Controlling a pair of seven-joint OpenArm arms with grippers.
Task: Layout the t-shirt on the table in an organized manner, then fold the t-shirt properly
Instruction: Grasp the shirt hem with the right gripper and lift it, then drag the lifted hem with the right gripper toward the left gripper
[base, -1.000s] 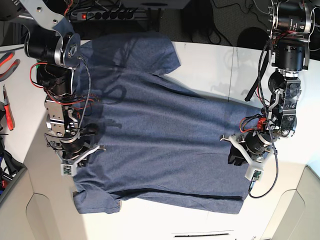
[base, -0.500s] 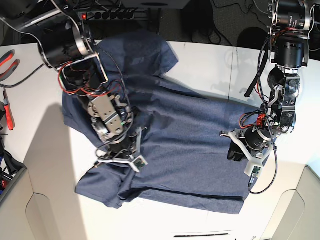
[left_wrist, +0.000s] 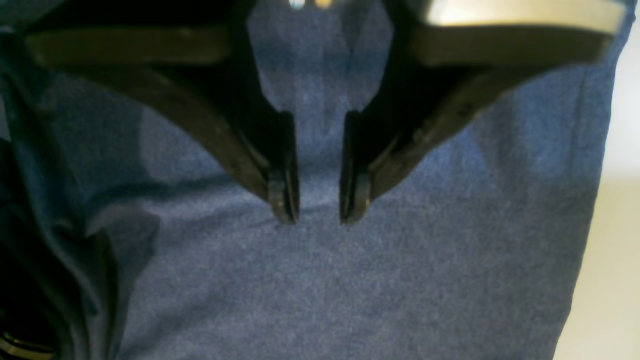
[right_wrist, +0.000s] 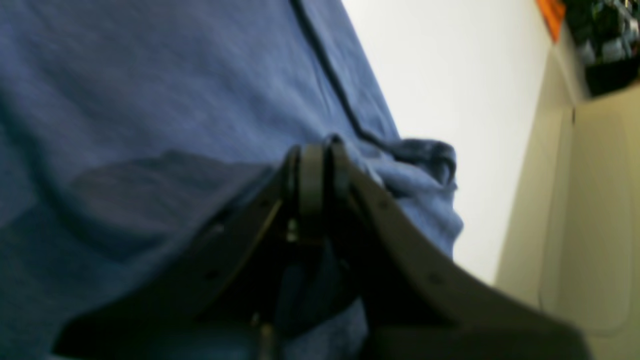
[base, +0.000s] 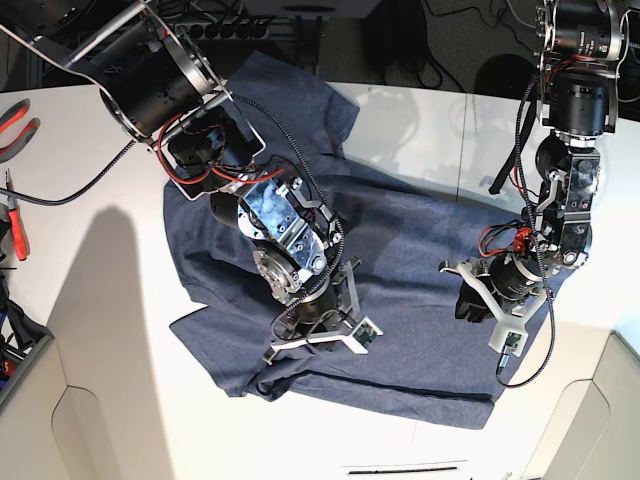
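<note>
The navy-blue t-shirt (base: 420, 250) lies across the white table (base: 100, 330), its near-left part folded over and rumpled. My right gripper (base: 310, 335) is over the shirt's middle, shut on a bunched edge of the cloth; in the right wrist view the gripper (right_wrist: 312, 150) has its fingers together, with blue fabric (right_wrist: 150, 75) gathered around them. My left gripper (base: 478, 300) hovers over the shirt's right side. In the left wrist view its fingertips (left_wrist: 285, 200) stand a little apart above flat cloth (left_wrist: 320, 280), the gripper (left_wrist: 319, 210) open with nothing pinched between the fingers.
Red-handled pliers (base: 15, 130) lie at the table's left edge. A power strip (base: 220, 28) and cables sit behind the table's far edge. A dark seam line (base: 400, 468) runs near the front edge. Beige panels flank the front corners.
My right arm swept from the shirt's left edge toward the middle, dragging that side of the shirt over onto itself. The left arm stayed in place.
</note>
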